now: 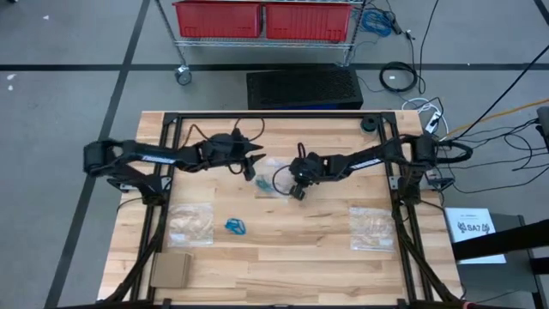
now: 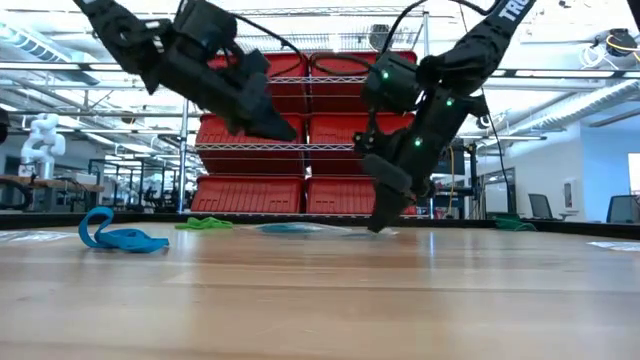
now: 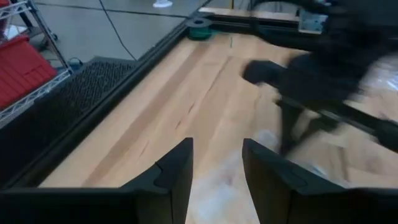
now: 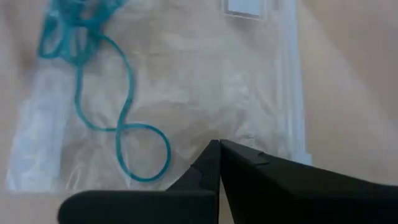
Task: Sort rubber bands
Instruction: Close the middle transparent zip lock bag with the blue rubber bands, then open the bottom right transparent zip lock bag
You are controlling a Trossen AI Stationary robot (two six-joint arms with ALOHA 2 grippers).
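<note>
Just past the tips of the right gripper, whose two dark angular fingers are pressed together with nothing visible between them, lies a thin teal rubber band curled in a loose figure-eight. It rests on a crinkled clear plastic bag spread flat on the pale wooden table. More teal loops bunch together at the bag's far end from those fingertips. The left gripper hangs above the tabletop near the bag, its two flat, wedge-shaped fingers parted and holding nothing. Well apart from both pairs of fingers, a small tangle of bright blue rubber bands sits on the bare wood. Low across the table, a flat clump of green bands shows beyond the blue ones.
</note>
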